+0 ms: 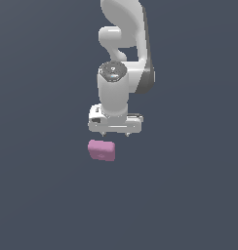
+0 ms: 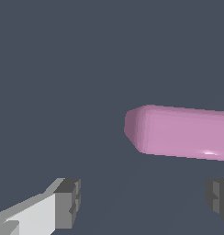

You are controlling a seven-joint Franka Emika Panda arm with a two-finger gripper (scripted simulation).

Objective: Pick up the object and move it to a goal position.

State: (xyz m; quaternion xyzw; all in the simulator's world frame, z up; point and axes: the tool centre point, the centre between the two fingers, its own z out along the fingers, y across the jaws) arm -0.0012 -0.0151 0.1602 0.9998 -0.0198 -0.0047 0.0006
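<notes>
A: What was seen in the exterior view?

B: The arm [image 1: 123,44] was hung from twelve o'clock, its gripper [image 1: 115,133] pointed downward. The block [image 1: 102,150] was found just beside the gripper, at about seven o'clock from it, on the plain dark floor [image 1: 189,195]. Whether the two touched could not be told there.

A: Why was the gripper placed so?

B: It was judged to be an approach: the hand had been set above and a little aside of the block, so a shift toward seven o'clock would be needed before any descent.

A: And in the wrist view?

B: The two fingertips [image 2: 68,202] were seen spread wide, with bare floor between them; nothing was held. The block [image 2: 182,133] was shown at about two o'clock from the midpoint of the gripper [image 2: 143,202], outside the gap and untouched.

A: Why was the claw kept spread?

B: Presumably so that the block, narrower than the gap, could be straddled once centred. No goal marker could be made out in either view.
</notes>
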